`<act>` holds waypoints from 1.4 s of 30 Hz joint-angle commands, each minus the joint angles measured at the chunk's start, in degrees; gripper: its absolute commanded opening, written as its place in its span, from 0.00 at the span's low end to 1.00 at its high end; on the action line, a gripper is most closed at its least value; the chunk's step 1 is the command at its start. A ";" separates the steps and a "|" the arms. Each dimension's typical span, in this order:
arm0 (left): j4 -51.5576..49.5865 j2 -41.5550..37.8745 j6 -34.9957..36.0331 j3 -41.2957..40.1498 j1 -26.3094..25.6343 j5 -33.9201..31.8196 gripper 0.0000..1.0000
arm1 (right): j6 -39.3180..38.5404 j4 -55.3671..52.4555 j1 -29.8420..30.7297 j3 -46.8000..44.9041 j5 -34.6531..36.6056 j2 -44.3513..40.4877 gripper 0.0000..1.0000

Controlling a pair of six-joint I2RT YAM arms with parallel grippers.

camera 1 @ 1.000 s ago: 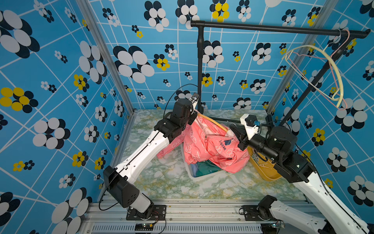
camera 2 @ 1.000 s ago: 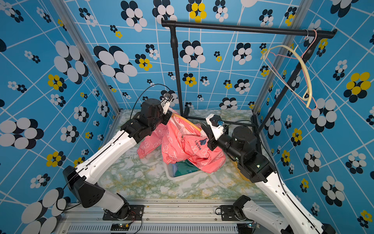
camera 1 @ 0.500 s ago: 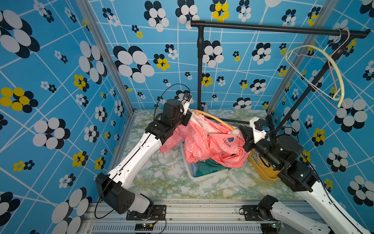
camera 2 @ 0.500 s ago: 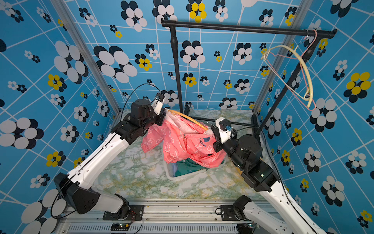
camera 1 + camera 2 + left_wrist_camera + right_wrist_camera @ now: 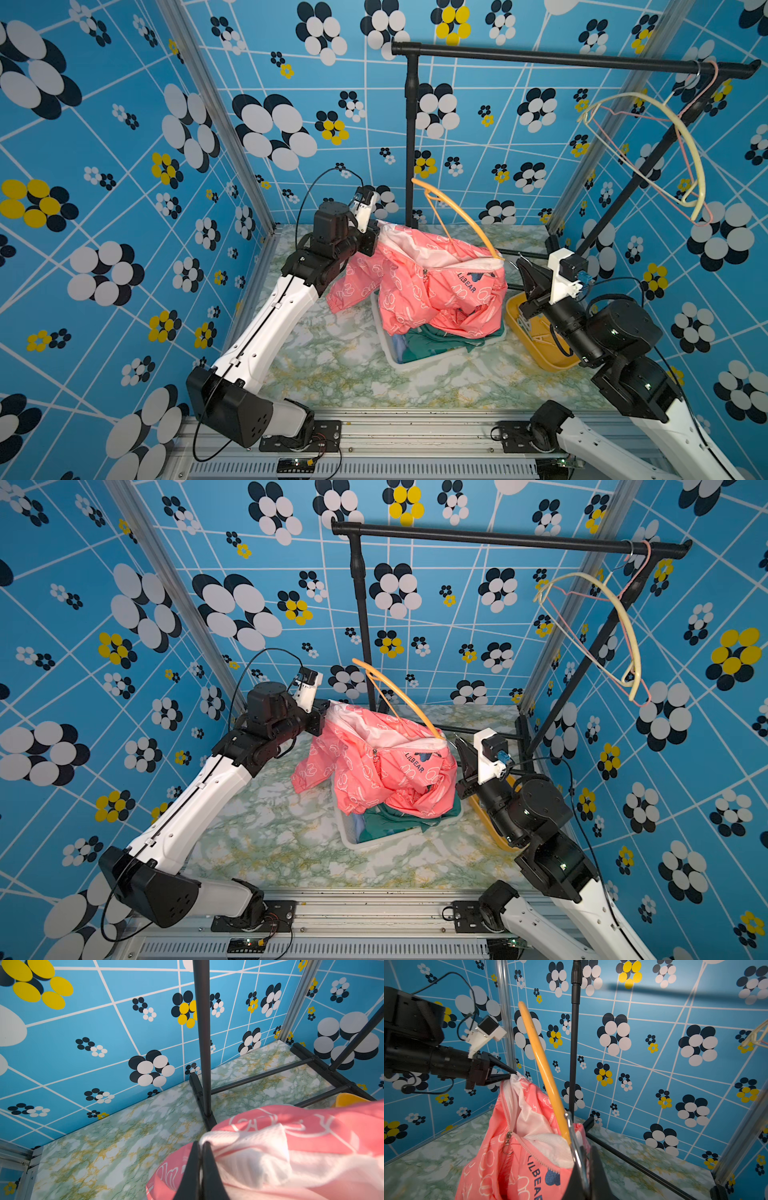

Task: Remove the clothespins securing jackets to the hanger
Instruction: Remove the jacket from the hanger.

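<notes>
Glossy pink jacket with white bear outlines (image 5: pixel 419 282) sags between both arms above the white plastic basket (image 5: pixel 415 361) at mid-table. A plain teal green jacket (image 5: pixel 432 336) is bundled in the basket underneath. Left gripper (image 5: pixel 511 1076) is pinched tight on the pink jacket's white-lined front edge, at the garment's far-left corner. Right gripper (image 5: pixel 587 1148) is clamped on the steel hook (image 5: pixel 573 1136) of the curved orange hanger (image 5: pixel 543 1064). One hanger arm is buried in the collar; the other pokes up free toward the far wall. No clothespins visible on the pink cloth, but the collar fold beside the right jaws is hidden, so one may sit there. This reads as putting the jacket onto the hanger. To do it well, the right should ease the free hanger arm into the collar while the left holds the edge open, slowly. Pause if the hanger tips with the cloth, since that would suggest the arm is snagging. Yellow plastic tray (image 5: pixel 552 361) sits at right; its contents are too small to name.
</notes>
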 commanded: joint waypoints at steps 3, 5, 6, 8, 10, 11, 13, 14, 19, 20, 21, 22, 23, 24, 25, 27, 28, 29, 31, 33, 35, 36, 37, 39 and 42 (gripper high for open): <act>6.19 -8.74 0.94 2.41 -6.76 3.49 0.00 | 1.68 12.78 -1.64 0.47 20.86 4.96 0.00; 6.51 -8.89 2.78 4.99 -10.95 5.35 0.00 | 3.33 14.41 -2.72 0.05 22.86 6.69 0.00; 6.26 -8.27 3.59 6.93 -12.88 7.12 0.00 | 4.95 14.33 -3.52 0.01 22.90 7.61 0.00; 5.33 -6.23 3.96 11.06 -15.50 10.74 0.00 | 7.15 14.48 -4.55 -0.36 22.84 8.18 0.00; 4.53 -3.72 4.33 15.07 -17.62 13.51 0.00 | 8.48 14.74 -5.25 -0.89 24.63 8.19 0.00; 4.07 -2.21 4.49 17.64 -18.64 14.59 0.00 | 9.11 15.00 -5.60 -1.42 24.99 7.97 0.00; 2.74 0.72 5.25 22.69 -21.11 16.09 0.00 | 9.73 15.25 -6.25 -2.26 25.27 7.22 0.00; 2.16 2.14 5.98 25.20 -22.77 16.86 0.00 | 9.98 15.25 -6.57 -2.61 25.52 6.78 0.00; -0.08 8.44 10.56 36.43 -29.34 16.82 0.00 | 10.39 15.27 -7.85 -4.22 26.19 4.61 0.00; -0.16 9.70 10.58 38.43 -29.90 17.10 0.00 | 10.45 15.21 -8.06 -4.50 26.30 4.20 0.00; -0.16 10.82 10.07 39.94 -30.10 17.62 0.00 | 10.53 15.33 -8.18 -4.96 26.57 3.75 0.00; -0.06 11.55 9.61 40.50 -30.26 17.74 0.00 | 10.60 15.54 -8.21 -5.42 26.61 3.21 0.00; 0.53 12.03 9.08 40.39 -30.20 17.64 0.00 | 10.53 15.71 -8.34 -5.95 26.74 2.69 0.00; 1.22 12.16 8.78 39.49 -30.20 16.79 0.00 | 10.69 15.77 -8.47 -6.30 27.10 2.16 0.00; 1.96 12.01 8.48 38.28 -30.27 15.69 0.00 | 10.70 15.95 -8.60 -6.66 27.35 1.73 0.00; 4.94 10.51 6.79 33.59 -30.00 13.52 0.00 | 10.55 15.98 -9.01 -6.99 27.40 1.21 0.00; 6.60 9.60 5.78 31.20 -29.84 12.88 0.00 | 10.52 15.92 -9.17 -7.02 27.40 1.21 0.00; 8.60 8.37 4.31 28.27 -29.67 12.01 0.00 | 10.51 15.91 -9.24 -7.01 27.33 1.29 0.00; 12.39 6.40 1.76 23.54 -29.56 11.27 0.00 | 10.44 16.32 -9.35 -6.97 27.38 1.72 0.00; 15.14 5.25 -1.49 21.21 -29.26 11.57 0.00 | 10.47 17.37 -9.43 -7.07 27.37 2.30 0.00; 15.77 5.69 -4.53 20.94 -29.18 13.24 0.00 | 10.59 17.80 -9.53 -6.99 27.34 3.03 0.00; 16.15 5.91 -6.36 20.88 -29.17 14.22 0.00 | 10.68 17.99 -9.53 -7.01 27.35 3.21 0.00; 16.40 6.11 -7.78 20.61 -29.16 14.89 0.00 | 10.83 18.17 -9.54 -7.13 27.37 3.33 0.00; 17.41 5.75 -10.94 18.28 -29.14 15.18 0.00 | 11.13 18.37 -9.67 -7.63 27.38 3.11 0.00; 17.19 4.30 -13.15 12.64 -29.14 13.63 0.00 | 11.32 18.21 -9.84 -8.12 27.26 2.63 0.00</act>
